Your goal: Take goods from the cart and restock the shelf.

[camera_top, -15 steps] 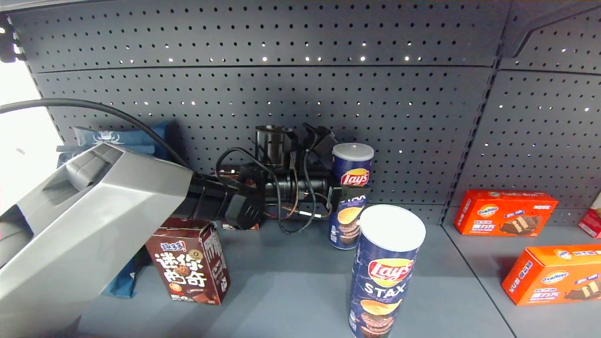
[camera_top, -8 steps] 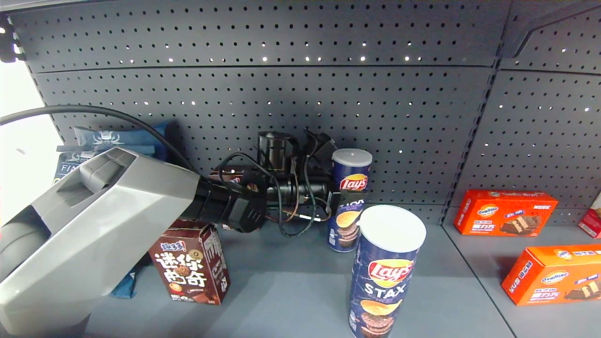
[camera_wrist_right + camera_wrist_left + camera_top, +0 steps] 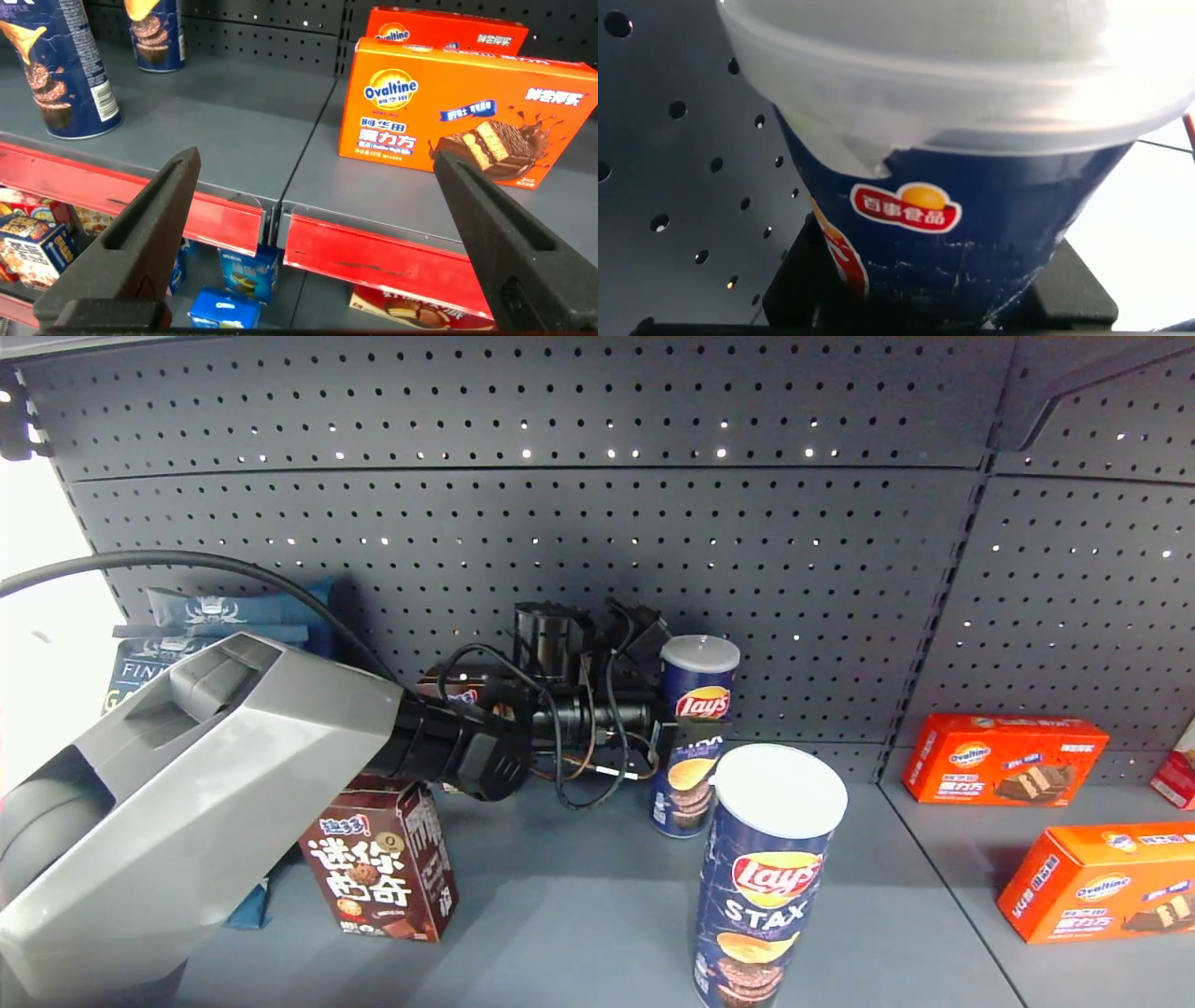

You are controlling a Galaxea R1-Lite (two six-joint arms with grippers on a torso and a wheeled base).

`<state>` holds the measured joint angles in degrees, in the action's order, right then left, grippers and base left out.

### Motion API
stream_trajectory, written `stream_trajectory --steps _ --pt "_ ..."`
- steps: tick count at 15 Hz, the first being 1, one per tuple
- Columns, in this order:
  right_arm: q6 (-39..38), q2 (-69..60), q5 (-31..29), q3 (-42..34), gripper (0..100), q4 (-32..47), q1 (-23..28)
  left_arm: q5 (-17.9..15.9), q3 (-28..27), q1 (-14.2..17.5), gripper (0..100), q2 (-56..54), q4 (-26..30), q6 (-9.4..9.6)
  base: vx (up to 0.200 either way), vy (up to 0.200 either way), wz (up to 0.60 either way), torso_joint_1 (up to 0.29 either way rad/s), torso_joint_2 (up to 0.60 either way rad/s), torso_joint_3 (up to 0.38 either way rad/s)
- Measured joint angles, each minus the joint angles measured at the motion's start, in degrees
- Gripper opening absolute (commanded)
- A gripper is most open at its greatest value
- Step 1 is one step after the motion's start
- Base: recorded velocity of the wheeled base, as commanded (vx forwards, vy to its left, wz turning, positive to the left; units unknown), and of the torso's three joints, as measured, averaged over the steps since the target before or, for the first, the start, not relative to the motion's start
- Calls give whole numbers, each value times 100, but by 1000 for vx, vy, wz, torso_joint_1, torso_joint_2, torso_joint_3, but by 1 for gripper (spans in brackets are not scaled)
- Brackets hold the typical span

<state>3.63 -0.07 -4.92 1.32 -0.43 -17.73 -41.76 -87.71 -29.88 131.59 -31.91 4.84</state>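
Observation:
A blue chip can (image 3: pixel 697 705) with a translucent lid stands upright near the shelf's pegboard back, its base at or just above the grey shelf board (image 3: pixel 579 915). My left gripper (image 3: pixel 695 726) is shut on its middle, reaching in from the left. In the left wrist view the same chip can (image 3: pixel 971 252) sits between the dark fingers (image 3: pixel 799 285) of the left gripper (image 3: pixel 938 299). A second chip can (image 3: pixel 764 887) stands in front, nearer me. My right gripper (image 3: pixel 316 159) is open and holds nothing, low in front of the shelf edge.
A brown cookie box (image 3: pixel 378 859) stands under my left arm, with blue bags (image 3: pixel 224 616) behind it. Orange boxes (image 3: pixel 1004 758) (image 3: pixel 1097 882) lie on the right bay. Red price strips (image 3: pixel 374 257) line the shelf front, with more goods on the shelf below.
My left arm has lowered the held chip can a little and carried it slightly farther back toward the pegboard. The front can and the boxes have not moved.

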Motion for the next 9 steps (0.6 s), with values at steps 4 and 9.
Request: stream_trajectory --steps 4,9 --pt "-5 0 26 0 100 0 0 -2 11 -20 100 -2 -101 -16 0 0 0 0 0 0" --pt "-5 0 26 -2 100 0 -2 -6 34 -22 100 -134 -98 -46 0 0 0 0 0 0"
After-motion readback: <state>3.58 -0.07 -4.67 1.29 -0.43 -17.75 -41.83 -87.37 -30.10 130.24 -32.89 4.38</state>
